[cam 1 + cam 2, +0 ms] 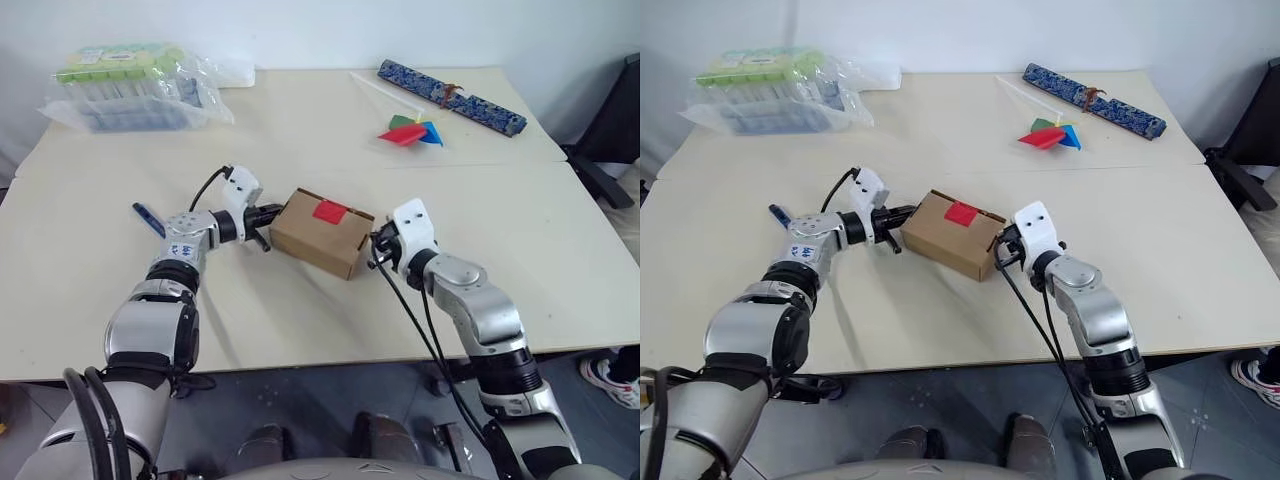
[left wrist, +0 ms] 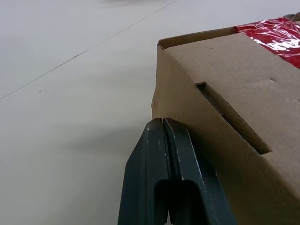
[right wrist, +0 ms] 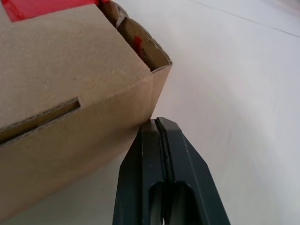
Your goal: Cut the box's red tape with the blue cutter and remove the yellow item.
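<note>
With the red tape [image 1: 329, 211] uncut and the blue cutter [image 1: 148, 218] untouched on the table, both grippers [image 2: 161, 124] [image 3: 156, 123], fingers pressed together, brace the cardboard box's [image 1: 322, 232] ends.

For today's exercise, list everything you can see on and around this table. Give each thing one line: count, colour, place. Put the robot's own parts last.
box: one, brown cardboard, middle of the table between the two grippers.
red tape: one, bright red, on the box's top.
blue cutter: one, dark blue, on the table on the robot's left, beyond the left arm.
pinwheel: one, red, green and blue, far right part of the table.
patterned strip: one, long, blue, far right edge, behind the pinwheel.
plastic bag: one, clear with green-topped contents, far left corner.
table: one, pale beige.
left gripper: one, black fingers shut, at the box's left end.
right gripper: one, black fingers shut, at the box's right end.
</note>
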Robot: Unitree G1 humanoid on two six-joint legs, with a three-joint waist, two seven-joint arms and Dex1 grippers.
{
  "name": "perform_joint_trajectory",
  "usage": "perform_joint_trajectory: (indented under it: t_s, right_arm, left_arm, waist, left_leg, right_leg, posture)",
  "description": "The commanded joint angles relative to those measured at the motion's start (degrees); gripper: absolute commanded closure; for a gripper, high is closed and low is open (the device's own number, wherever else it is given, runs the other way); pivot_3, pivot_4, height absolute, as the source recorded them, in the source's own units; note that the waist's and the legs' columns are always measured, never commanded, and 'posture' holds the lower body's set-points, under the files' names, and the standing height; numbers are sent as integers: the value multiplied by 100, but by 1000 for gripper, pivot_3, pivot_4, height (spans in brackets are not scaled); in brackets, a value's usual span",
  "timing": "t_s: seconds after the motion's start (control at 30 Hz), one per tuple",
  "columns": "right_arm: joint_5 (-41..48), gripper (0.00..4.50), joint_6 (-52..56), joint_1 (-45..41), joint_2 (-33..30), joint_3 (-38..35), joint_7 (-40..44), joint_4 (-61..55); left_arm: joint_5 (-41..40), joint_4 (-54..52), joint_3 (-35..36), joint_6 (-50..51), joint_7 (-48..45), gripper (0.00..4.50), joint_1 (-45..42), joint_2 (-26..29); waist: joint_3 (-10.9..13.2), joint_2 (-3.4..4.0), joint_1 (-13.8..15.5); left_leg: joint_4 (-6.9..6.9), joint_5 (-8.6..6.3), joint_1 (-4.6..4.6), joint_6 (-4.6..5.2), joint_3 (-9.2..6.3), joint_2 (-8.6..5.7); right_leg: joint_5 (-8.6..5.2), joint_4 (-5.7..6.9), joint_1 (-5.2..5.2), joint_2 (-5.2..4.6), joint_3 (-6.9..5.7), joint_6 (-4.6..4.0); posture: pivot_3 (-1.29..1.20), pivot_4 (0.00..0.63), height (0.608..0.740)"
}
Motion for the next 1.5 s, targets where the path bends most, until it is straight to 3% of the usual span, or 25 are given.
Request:
perform_joint_trajectory:
  t_s: [0.03, 0.1, 0.33, 0.7, 0.83, 0.93, 1.1, 1.27, 1.5]
  right_arm:
    - [142, 4500, 198, 44, -13, 209, 224, -670]
    - [132, 4500, 386, 177, -160, 302, 313, -937]
    - [217, 4500, 980, 395, -412, 409, 408, -1621]
    - [-132, 4500, 574, 252, -890, -47, 229, -1105]
    - [40, 4500, 1152, 388, -1588, -344, 567, -1707]
    - [628, 4500, 1903, 663, -2496, -315, 1411, -2525]
    - [1488, 4500, 2335, 1041, -3301, -541, 2262, -3369]
    - [2332, 4500, 2726, 868, -3094, -529, 2486, -3730]
    - [2303, 4500, 2661, 500, -2448, 91, 1988, -3315]
  left_arm:
    - [44, -184, -88, -107, -398, 4462, -68, -140]
    - [75, -231, -143, -133, -560, 4462, -31, -144]
    - [68, -356, -213, -132, -822, 4462, 26, -278]
    - [108, -370, -247, -151, -619, 4462, -7, -367]
    - [114, -356, -235, -193, -525, 4462, -9, -244]
    - [113, -335, -231, -210, -485, 4462, -19, -179]
    - [114, -331, -254, -225, -529, 4462, -26, -163]
    - [73, -340, -250, -136, -753, 4462, -53, -204]
    - [51, -373, -243, -51, -1014, 4462, -118, -211]
  waist:
    - [0, 0, 7]
    - [0, 0, 10]
    - [0, 0, 9]
    - [0, -1, 16]
    - [1, -1, 16]
    - [3, -5, 26]
    - [7, -13, 55]
    - [6, -15, 72]
    - [6, -15, 141]
  left_leg:
    - [5, 0, -10, 0, -1, 0]
    - [32, 0, -51, 0, -5, 0]
    - [61, 0, -60, 1, -6, 2]
    - [74, -1, -60, 2, -5, 2]
    - [73, -1, -61, 2, -5, 3]
    - [70, -2, -61, 3, -7, 3]
    - [79, -4, -65, 7, -8, 4]
    - [88, -5, -63, 9, -9, 4]
    - [89, -5, -64, 9, -6, 4]
  right_leg:
    - [0, 2, -9, 0, 0, 0]
    - [0, 23, -47, 0, 0, 0]
    - [0, 34, -50, 0, 2, 0]
    - [0, 43, -49, -1, 8, 0]
    - [0, 41, -50, -1, 8, 0]
    - [0, 41, -51, -1, 9, 0]
    - [0, 36, -48, -1, 8, 0]
    - [1, 37, -45, -1, 11, -1]
    - [1, 40, -47, -1, 11, -1]
  posture:
    - [0, 150, 740]
    - [0, 150, 740]
    - [0, 150, 740]
    - [0, 150, 740]
    - [0, 150, 740]
    - [0, 150, 740]
    - [0, 150, 740]
    - [0, 150, 740]
    - [0, 150, 740]
